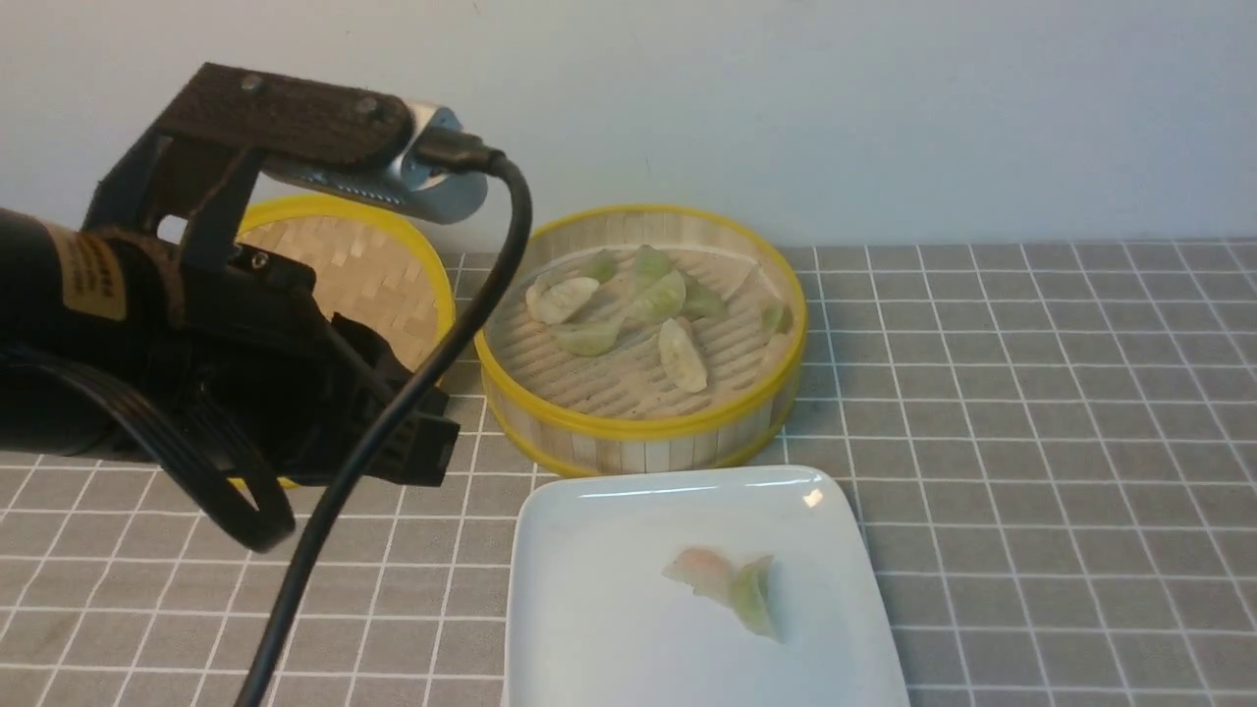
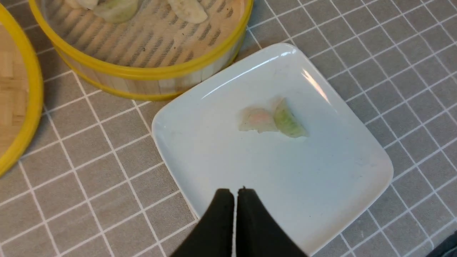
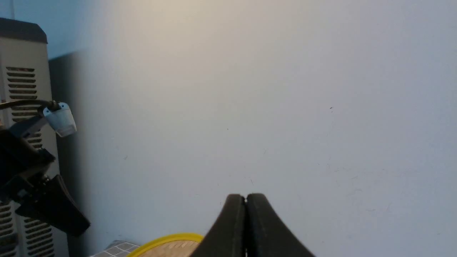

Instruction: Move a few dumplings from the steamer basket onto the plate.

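Fingers on both arms are pressed together and grip nothing: the left fingers [image 2: 219, 217] hang in the air off the plate's left side, while the right fingers [image 3: 232, 221] point at the bare wall [image 3: 285, 89], raised well clear of the worktop [image 1: 1031, 442].

Two dumplings, one pinkish [image 1: 699, 570] and one green [image 1: 754, 597], lie touching near the middle of the plate. The rest sit in the steamer basket [image 1: 638, 427], just beyond the plate's far edge, beside the woven lid [image 1: 393, 265].

From the left fingers the basket lies forward and to the right, so the left arm [image 1: 196, 373] looks the nearer one for another pick. The whitish dumpling [image 1: 681, 355] closest to the basket's front lies apart from the others, its long axis running roughly towards and away from the robot; the fingers would probably best close across it from side to side.

A tan label [image 1: 90, 275] on the left arm bears writing too small to read.
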Motion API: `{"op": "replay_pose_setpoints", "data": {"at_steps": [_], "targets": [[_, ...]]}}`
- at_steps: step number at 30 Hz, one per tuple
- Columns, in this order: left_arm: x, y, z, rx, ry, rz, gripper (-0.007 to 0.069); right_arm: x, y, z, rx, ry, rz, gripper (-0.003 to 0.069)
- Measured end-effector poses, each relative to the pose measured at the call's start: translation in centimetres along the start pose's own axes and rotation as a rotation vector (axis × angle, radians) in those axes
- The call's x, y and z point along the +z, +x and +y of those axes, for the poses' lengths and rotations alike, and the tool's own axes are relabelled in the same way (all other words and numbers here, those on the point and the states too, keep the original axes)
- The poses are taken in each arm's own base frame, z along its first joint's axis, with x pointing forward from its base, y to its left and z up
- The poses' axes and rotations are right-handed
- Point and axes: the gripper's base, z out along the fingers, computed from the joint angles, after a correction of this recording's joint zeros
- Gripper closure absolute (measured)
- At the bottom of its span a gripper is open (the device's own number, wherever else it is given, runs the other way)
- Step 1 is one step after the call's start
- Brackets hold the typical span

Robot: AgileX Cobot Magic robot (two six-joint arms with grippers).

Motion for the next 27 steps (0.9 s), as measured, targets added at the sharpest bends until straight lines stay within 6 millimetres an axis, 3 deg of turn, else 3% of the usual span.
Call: {"op": "replay_pose_setpoints", "data": {"at_steps": [5, 8, 11, 13, 18, 27], "targets": [[-2.3, 0.5, -0.3, 0.041, 0.008, -0.059, 0.0629, 0.0, 0.0, 0.0, 0.011, 0.0, 0.0, 0.0673], [-5.5, 1.1, -0.6, 0.078, 0.012, -0.217, 0.0629, 0.0, 0.0, 0.0, 0.013, 0.0, 0.0, 0.0673], [-7.0, 1.9, -0.6, 0.089, 0.013, -0.316, 0.0629, 0.0, 0.0, 0.0, 0.013, 0.0, 0.0, 0.0673], [-8.6, 3.6, -0.5, 0.098, 0.014, -0.438, 0.0629, 0.0, 0.0, 0.0, 0.013, 0.0, 0.0, 0.0673], [-9.3, 6.5, -0.4, 0.083, 0.029, -0.496, 0.0629, 0.0, 0.0, 0.0, 0.013, 0.0, 0.0, 0.0673], [-9.8, 8.5, -0.5, 0.068, 0.064, -0.444, 0.0629, 0.0, 0.0, 0.0, 0.013, 0.0, 0.0, 0.0673]]}}
